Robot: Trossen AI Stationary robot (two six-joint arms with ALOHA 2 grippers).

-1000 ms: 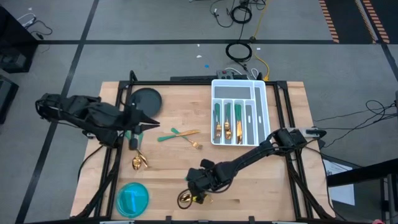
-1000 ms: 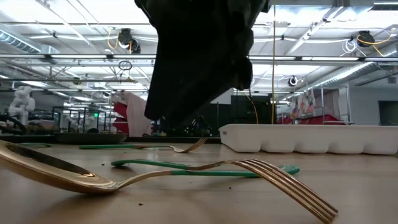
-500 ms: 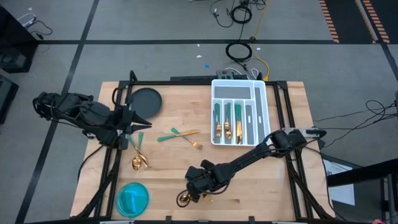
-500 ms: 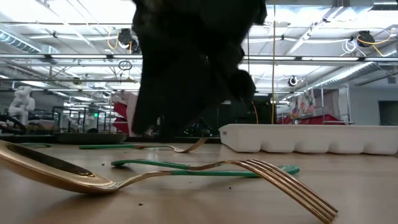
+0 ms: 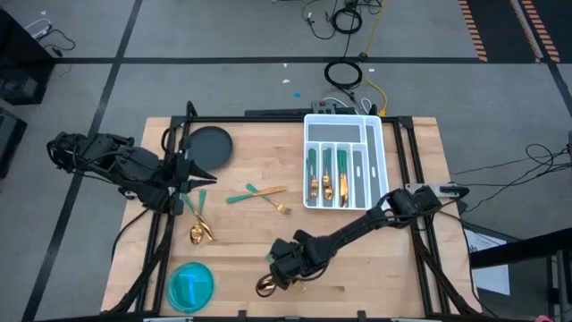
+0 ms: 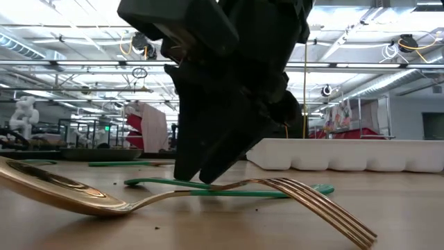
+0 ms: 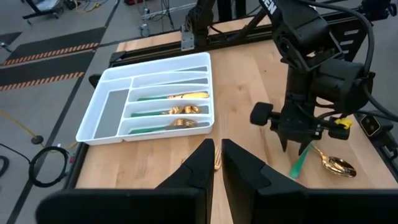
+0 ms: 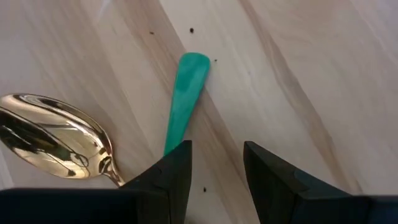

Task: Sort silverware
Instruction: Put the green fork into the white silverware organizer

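Note:
The silverware has gold heads and green handles. A spoon [image 8: 56, 140] and a fork [image 6: 316, 201] lie crossed near the table's near edge. My right gripper [image 5: 282, 266] hangs over them, open, fingers pointing down. A green handle [image 8: 186, 87] runs under one finger [image 8: 171, 177]; the other finger [image 8: 273, 177] stands over bare wood. More pieces [image 5: 198, 231] lie mid-table [image 5: 259, 193] and by the left arm. Several lie in the white tray [image 5: 342, 134]. My left gripper [image 5: 204, 175] is shut and holds nothing, between the dark plate [image 5: 210, 143] and those pieces. My right gripper comes from above with one fingertip [image 6: 201, 170] right at the green handle [image 6: 156, 182], which lies flat on the table. I cannot tell whether the fingertip touches it.
A teal round dish [image 5: 190, 284] sits at the near left corner. The white tray stands at the far right of the table, the dark plate at the far left. Bare wood shows between the mid-table pieces and the near edge.
My right gripper has come down toward the crossed spoon and fork at the near edge, its fingertips now close to the table. My left gripper has drawn back a little toward the table's left edge. The silverware has stayed where it was.

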